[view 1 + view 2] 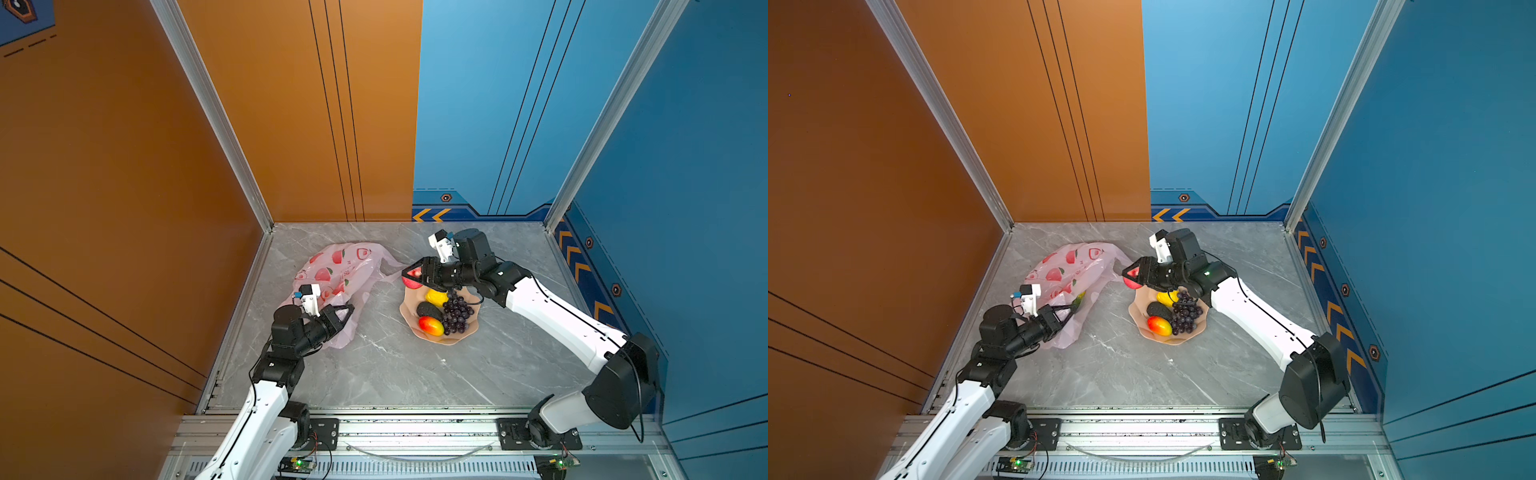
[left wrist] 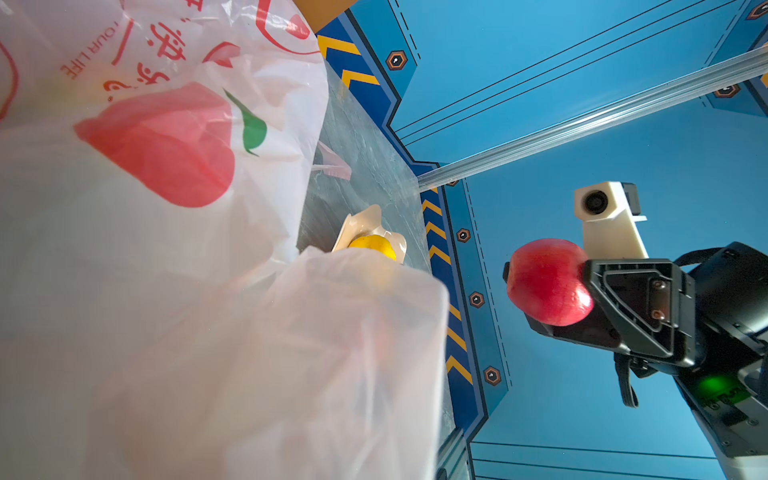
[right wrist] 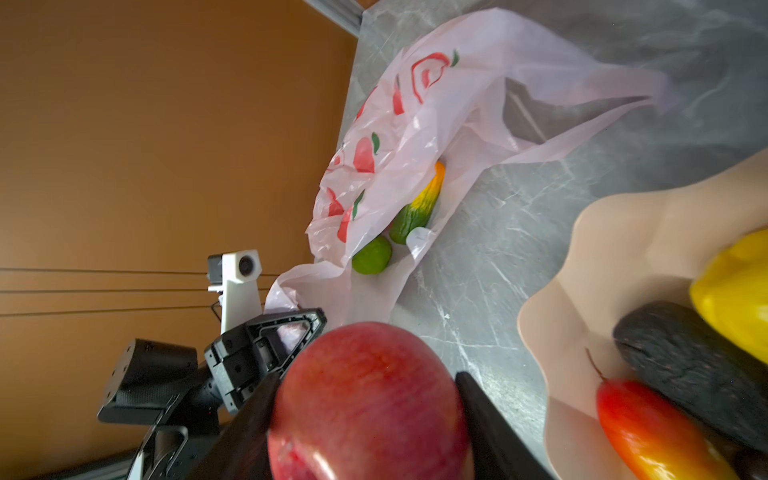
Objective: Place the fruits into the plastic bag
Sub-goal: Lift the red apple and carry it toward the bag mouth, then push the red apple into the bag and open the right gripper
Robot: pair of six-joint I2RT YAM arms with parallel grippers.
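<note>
Pale-pink crinkly film catches my eye first: the thin plastic shopping bag (image 1: 332, 266) with its red fruit prints lies by the left wall on the grey marble table (image 1: 374, 374). The left gripper (image 1: 348, 311) is pinched tight on the bag's near edge, holding the mouth up. The right wrist view shows a green round fruit (image 3: 372, 255) and a green-yellow cucumber-shaped piece (image 3: 417, 203) inside that mouth.

The right gripper (image 1: 409, 276) hangs between the bag and the peach scalloped bowl (image 1: 440, 340). Its fingers are partway apart and clamped on either side of a glossy red apple (image 1: 409, 284), clear of the table. In the bowl lie a yellow pepper (image 1: 436, 297), a dark avocado (image 1: 428, 311), a red-yellow mango (image 1: 431, 325) and a purple grape bunch (image 1: 457, 313).

To my eye the apple is mid-carry. Next it needs to go across to the raised opening, come low over the two fruits, and be released only once it is past the rim.
</note>
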